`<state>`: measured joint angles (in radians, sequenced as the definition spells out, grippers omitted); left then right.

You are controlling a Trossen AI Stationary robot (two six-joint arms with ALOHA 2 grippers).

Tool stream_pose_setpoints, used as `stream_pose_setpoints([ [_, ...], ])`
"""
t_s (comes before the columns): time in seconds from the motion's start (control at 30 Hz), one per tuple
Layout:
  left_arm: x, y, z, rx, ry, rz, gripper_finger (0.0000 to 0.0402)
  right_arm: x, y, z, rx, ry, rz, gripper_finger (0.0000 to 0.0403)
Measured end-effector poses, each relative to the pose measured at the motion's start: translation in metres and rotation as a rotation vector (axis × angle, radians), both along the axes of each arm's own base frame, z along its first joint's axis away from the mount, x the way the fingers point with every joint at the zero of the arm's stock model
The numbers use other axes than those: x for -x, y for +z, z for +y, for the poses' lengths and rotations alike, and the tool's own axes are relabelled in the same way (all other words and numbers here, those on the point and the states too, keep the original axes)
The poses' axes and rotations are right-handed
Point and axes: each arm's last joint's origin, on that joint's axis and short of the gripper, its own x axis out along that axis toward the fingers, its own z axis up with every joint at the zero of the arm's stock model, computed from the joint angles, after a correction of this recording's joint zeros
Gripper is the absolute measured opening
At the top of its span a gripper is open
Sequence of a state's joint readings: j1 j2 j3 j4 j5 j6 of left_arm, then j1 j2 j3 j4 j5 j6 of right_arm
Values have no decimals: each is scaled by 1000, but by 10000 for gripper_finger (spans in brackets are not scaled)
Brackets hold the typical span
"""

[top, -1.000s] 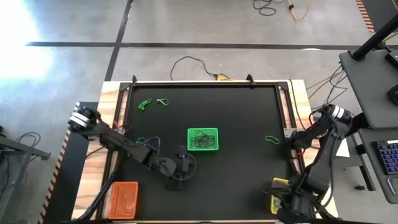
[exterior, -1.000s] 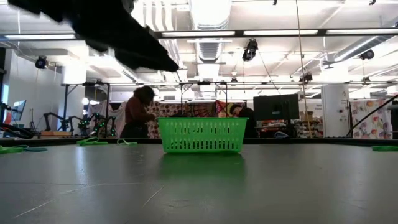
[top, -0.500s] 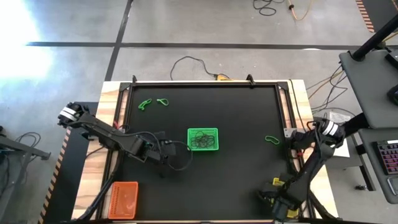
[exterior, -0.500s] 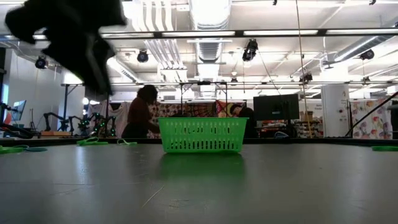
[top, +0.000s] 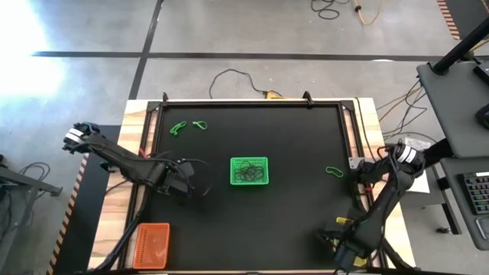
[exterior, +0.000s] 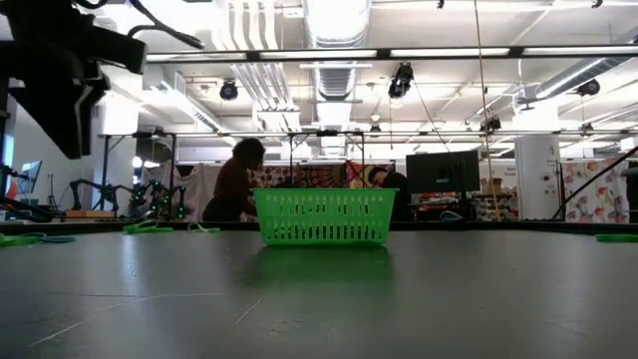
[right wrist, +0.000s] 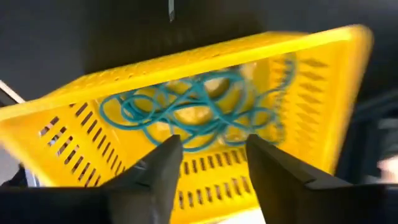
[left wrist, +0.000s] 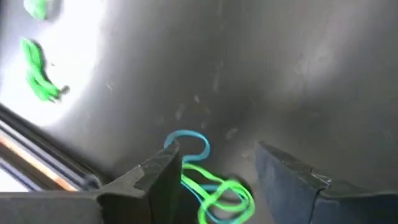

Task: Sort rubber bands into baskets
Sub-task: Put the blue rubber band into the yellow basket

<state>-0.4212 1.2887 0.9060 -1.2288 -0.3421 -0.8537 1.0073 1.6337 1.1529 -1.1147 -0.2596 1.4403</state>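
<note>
My left gripper (top: 183, 182) (left wrist: 217, 150) points down, open, over a blue rubber band (left wrist: 189, 142) tangled with a green one (left wrist: 221, 196) on the black mat; its fingers stand on either side of them, clear of the mat. My right gripper (top: 345, 248) (right wrist: 212, 142) hangs open above the yellow basket (right wrist: 205, 106), which holds several blue bands (right wrist: 193, 115). The green basket (top: 249, 171) (exterior: 324, 216) sits mid-table with dark bands inside. The orange basket (top: 151, 244) stands at the near left corner.
Loose green bands lie at the far left (top: 178, 127) (top: 200, 124) and near the right edge (top: 334, 172). A raised frame (top: 252, 102) borders the mat. In the low view a person (exterior: 234, 179) stands in the room beyond the table.
My left gripper has swung from just near the green basket toward the table's left and far side, and has tipped over so that it points down at the mat. My right arm has sunk lower over the yellow basket.
</note>
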Motion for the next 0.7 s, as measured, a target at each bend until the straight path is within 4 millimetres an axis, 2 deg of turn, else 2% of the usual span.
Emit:
stream_pose_setpoints([
  [0.07, 6, -1, 1, 43, 21, 1, 177, -1, 15, -1, 42, 5, -33, 194],
  [0.17, 14, -6, 6, 20, 87, -27, 168, -3, 38, -2, 74, 1, -112, 218],
  [0.33, 32, -24, 14, 4, 168, -35, 161, -9, 69, 2, 33, -11, -267, 238],
  [0.5, 44, -45, 27, 47, 266, 2, 161, -17, 92, 5, 27, 45, -424, 242],
  [0.7, 41, -59, 42, 110, 295, 2, 174, -30, 110, 2, 60, 114, -574, 242],
])
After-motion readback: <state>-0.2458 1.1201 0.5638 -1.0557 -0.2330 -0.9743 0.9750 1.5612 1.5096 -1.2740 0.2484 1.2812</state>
